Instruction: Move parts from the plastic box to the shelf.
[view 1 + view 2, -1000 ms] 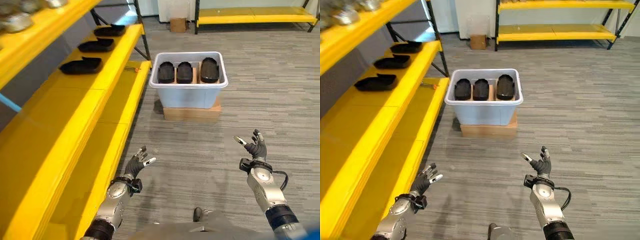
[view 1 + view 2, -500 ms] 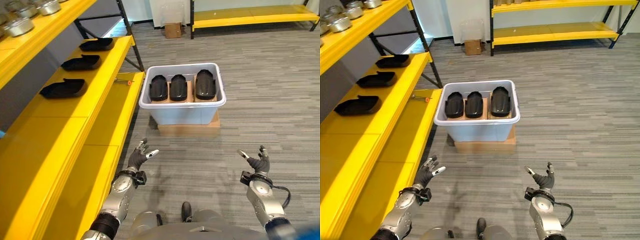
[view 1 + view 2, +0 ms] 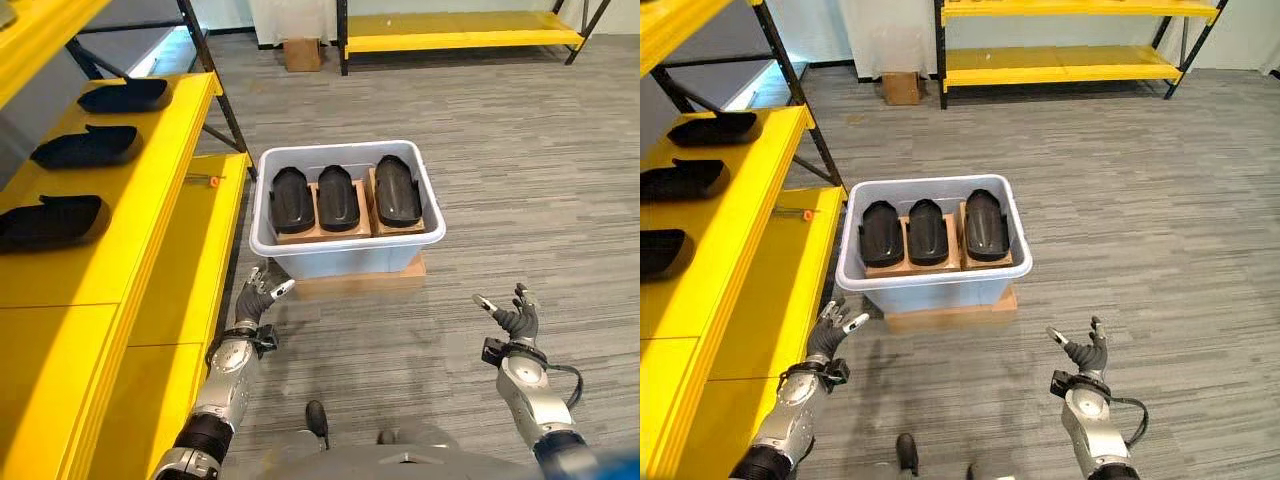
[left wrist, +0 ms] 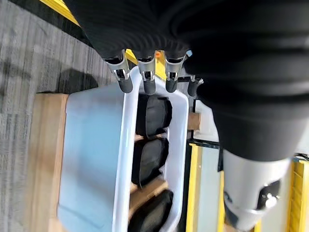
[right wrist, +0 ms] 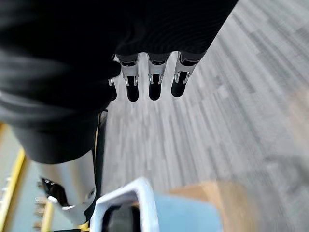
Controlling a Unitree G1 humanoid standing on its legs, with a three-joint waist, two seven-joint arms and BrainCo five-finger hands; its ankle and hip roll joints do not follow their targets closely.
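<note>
Grey plank floor (image 3: 520,180) beside a yellow shelf (image 3: 120,260), plastic box (image 3: 345,255) ahead on a wooden block (image 3: 400,275)
Three black parts (image 3: 338,197) lie side by side in the box; three more black parts (image 3: 45,222) sit on the shelf. Left hand (image 3: 262,293) hovers just short of the box's near left corner, fingers spread, empty; right hand (image 3: 510,318) is well apart over the floor, open and empty

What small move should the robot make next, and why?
Probably reach both hands forward to the box: three black parts lie in it, and the left hand and right hand are open, empty and short of its rim.
</note>
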